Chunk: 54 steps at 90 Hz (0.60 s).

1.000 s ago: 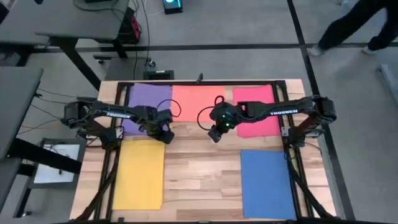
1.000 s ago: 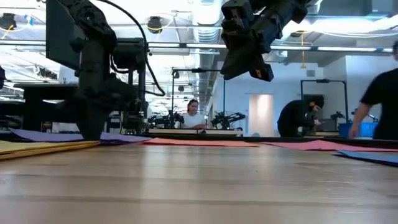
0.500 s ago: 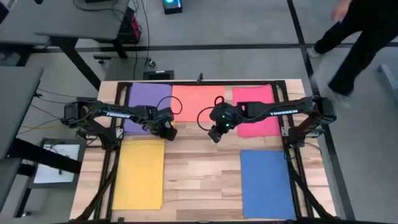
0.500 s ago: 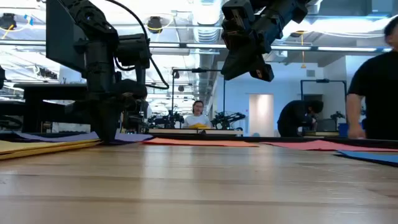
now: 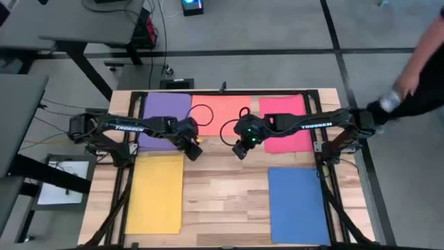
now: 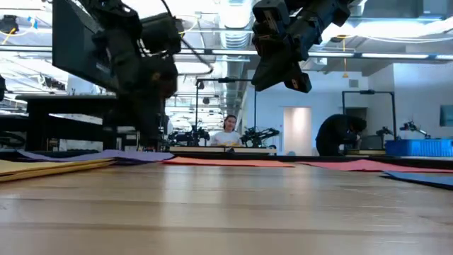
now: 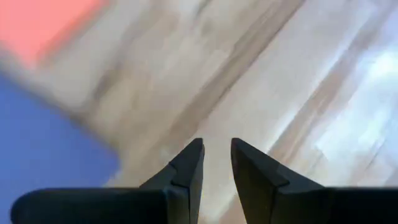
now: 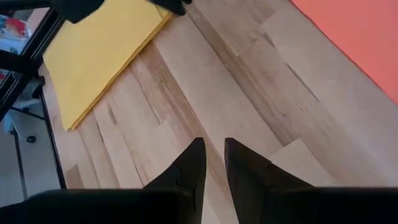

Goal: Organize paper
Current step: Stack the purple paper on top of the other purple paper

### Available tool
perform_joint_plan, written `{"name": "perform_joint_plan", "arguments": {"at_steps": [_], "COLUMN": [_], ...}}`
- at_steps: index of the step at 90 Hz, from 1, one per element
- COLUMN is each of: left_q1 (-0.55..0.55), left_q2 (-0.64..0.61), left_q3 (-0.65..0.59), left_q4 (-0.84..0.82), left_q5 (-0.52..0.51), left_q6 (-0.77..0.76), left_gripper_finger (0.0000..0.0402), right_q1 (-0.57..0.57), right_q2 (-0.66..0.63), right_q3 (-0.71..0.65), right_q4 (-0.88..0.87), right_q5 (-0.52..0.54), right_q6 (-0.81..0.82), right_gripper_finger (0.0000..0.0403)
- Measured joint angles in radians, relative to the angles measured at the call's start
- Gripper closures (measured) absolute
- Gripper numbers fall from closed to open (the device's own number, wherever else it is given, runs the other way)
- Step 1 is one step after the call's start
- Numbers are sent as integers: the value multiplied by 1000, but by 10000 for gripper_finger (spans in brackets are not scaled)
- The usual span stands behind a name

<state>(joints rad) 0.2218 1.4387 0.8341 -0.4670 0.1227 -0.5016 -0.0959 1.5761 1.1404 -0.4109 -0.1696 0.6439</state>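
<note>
Five sheets of paper lie flat on the wooden table. Along the far edge are the purple sheet [image 5: 165, 111], the salmon-orange sheet [image 5: 220, 112] and the pink-red sheet [image 5: 286, 123]. Near the front lie the yellow sheet [image 5: 155, 194] on the left and the blue sheet [image 5: 298, 205] on the right. My left gripper [image 5: 197, 147] hovers over bare wood just off the purple sheet's near right corner, its fingers [image 7: 193, 162] close together with nothing between them. My right gripper [image 5: 238, 151] hangs shut and well above the table, by the salmon sheet's near edge.
Bare wood [image 5: 225, 198] lies between the yellow and blue sheets. A black cable loop [image 5: 201, 114] hangs over the salmon sheet. A person's arm [image 5: 416, 83] passes beyond the table's right far corner. More people and desks show in the room behind.
My left gripper has slid from the purple sheet's near right corner toward the table's right, then risen off the table. My right gripper has kept still. A person has walked past beyond the table's right side.
</note>
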Motion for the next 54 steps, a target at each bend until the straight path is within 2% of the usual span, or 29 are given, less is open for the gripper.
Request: {"name": "perform_joint_plan", "arguments": {"at_steps": [10,31,54], "left_q1": [29,73,81], "left_q2": [7,56,181], "left_q3": [-2,-4,-3], "left_q4": [22,7,-25], "left_q5": [-68,-70,-68], "left_q6": [218,550,706], "left_gripper_finger": [336,336,336], "right_q1": [-4,-5,-3], "right_q2": [0,0,0], "right_q3": [0,0,-1], "right_q4": [0,-1,-3], "right_q5": [0,0,0], "right_q6": [-1,-1,18], "right_gripper_finger": [351,351,351]}}
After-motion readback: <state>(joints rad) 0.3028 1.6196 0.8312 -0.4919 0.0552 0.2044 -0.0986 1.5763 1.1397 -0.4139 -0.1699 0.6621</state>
